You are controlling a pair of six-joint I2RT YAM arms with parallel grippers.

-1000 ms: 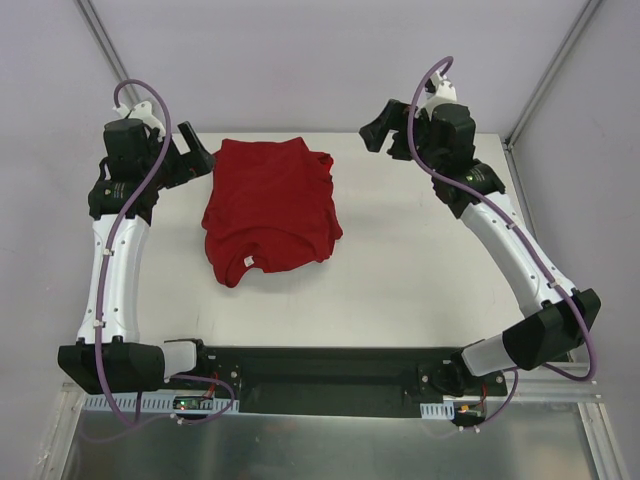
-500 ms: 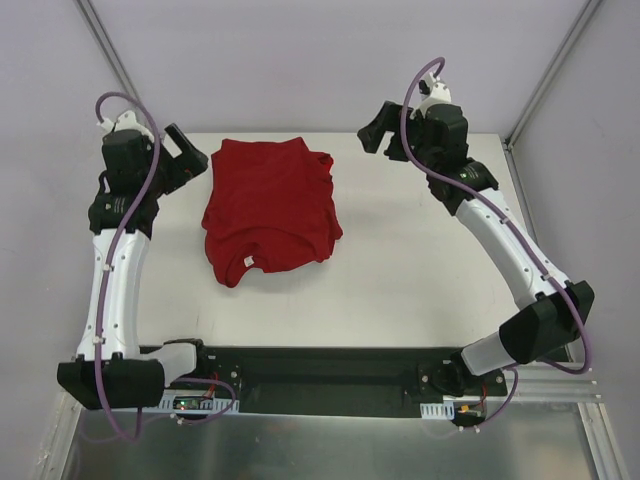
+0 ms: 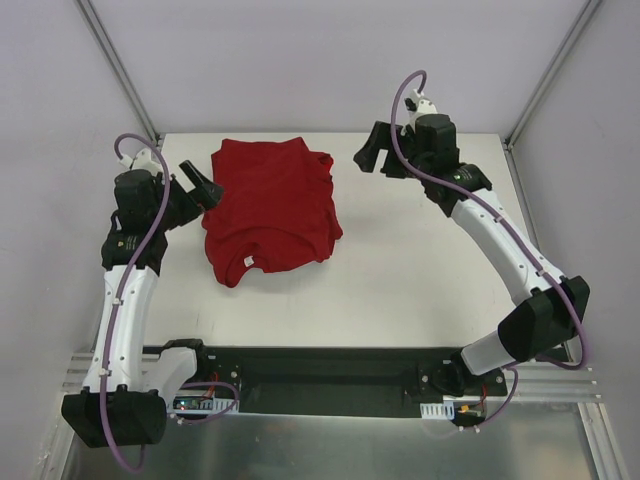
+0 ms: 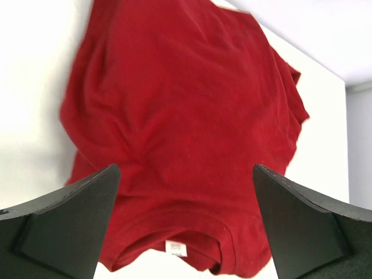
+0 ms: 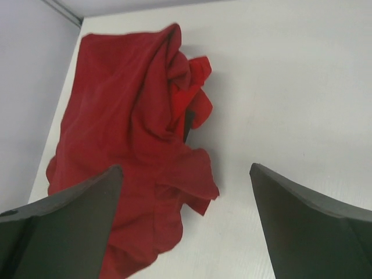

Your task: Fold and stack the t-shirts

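Observation:
A rumpled deep-red t-shirt lies in a heap on the white table at the back left. The neck opening and small white label face the near edge. My left gripper hovers open at the heap's left edge, touching nothing. In the left wrist view the red cloth and its label lie between the wide-apart fingers of the left gripper. My right gripper hangs open just right of the heap's far corner. The right gripper looks down on bunched folds of the shirt.
Pale walls and metal corner posts close in the table at the back and sides. The arm bases sit on a black rail along the near edge. Bare tabletop stretches right of the heap.
The left arm has drawn back toward the near edge, bringing its gripper down along the heap's left side. The right gripper has drifted slightly left, closer to the heap. The cloth has not moved.

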